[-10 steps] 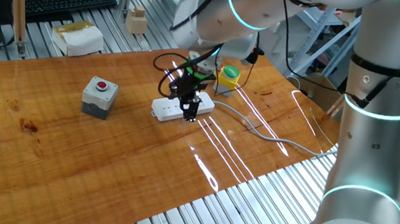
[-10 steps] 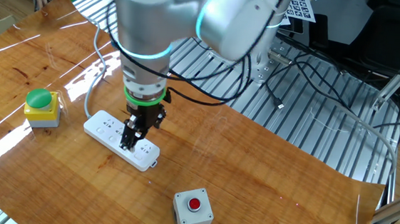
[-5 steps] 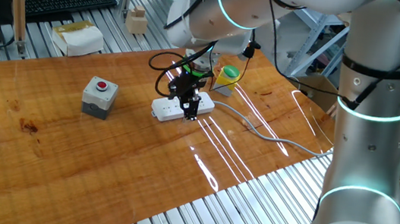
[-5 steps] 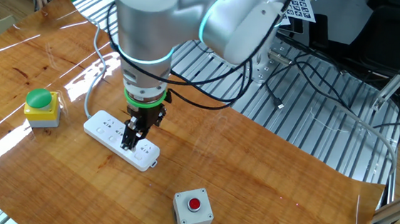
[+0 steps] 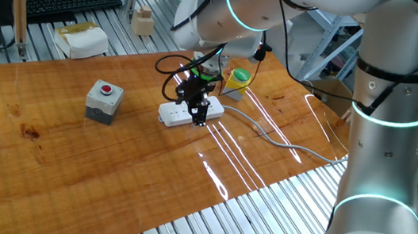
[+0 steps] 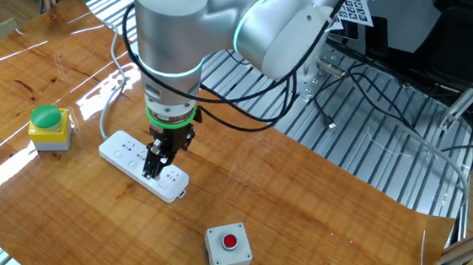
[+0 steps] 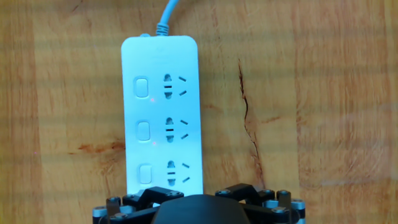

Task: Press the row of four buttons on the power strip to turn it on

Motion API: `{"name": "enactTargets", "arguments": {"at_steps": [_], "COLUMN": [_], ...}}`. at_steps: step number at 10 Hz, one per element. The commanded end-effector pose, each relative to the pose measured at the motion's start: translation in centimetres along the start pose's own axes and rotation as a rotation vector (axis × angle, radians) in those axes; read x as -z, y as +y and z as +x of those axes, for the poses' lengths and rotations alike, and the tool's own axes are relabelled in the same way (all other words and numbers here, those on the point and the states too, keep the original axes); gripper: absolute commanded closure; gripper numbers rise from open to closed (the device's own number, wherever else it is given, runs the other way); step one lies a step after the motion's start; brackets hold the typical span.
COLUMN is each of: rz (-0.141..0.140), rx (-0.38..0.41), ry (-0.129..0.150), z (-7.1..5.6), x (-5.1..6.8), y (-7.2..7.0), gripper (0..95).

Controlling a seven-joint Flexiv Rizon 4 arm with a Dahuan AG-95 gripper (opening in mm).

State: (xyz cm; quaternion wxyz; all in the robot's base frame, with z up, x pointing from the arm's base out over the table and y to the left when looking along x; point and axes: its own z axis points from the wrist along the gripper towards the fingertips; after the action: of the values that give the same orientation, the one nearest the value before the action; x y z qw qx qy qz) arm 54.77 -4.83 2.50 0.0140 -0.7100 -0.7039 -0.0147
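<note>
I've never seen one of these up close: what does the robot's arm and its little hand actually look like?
The arm is built of thick, rounded silver-grey segments, with glowing cyan rings at the joints. Black cables loop loosely alongside it. At the wrist sits a green ring, and below it the small black gripper with two narrow dark fingers.
</note>
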Motion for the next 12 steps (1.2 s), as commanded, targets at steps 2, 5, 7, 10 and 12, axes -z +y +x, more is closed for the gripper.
{"name": "enactTargets", "arguments": {"at_steps": [2,5,7,10,12], "rz": [-0.001,0.000,-0.001,-0.005,-0.004], "rx": [0.003,0.012,0.016,0.013,0.015], "ry": [0.003,0.008,0.012,0.011,0.006], "z": [0.7,1.4,1.4,1.7,1.8], "x": [0.2,0.3,0.3,-0.2,-0.4], "y": [-0.1,-0.4,-0.5,-0.4,-0.3], "gripper": [0.0,0.0,0.0,0.0,0.0]}}
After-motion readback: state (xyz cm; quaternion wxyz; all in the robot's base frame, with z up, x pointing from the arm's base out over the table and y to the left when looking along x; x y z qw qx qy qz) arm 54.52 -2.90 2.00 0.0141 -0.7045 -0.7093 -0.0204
